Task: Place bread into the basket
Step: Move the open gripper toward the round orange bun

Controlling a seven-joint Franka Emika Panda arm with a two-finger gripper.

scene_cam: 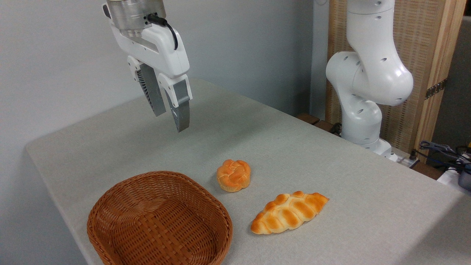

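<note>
One basket (160, 219), woven reddish-brown wicker, lower left of frame, nothing in it. Grey bench (312, 162) beneath; pale wall behind, white arm base and wooden panel at right. Bread (233, 175) on bench just right of basket rim, braided loaf (289, 212) near, lower right. Claw (171, 119) upper left, fingers fully apart, empty, high above bench, well apart from bread.
</note>
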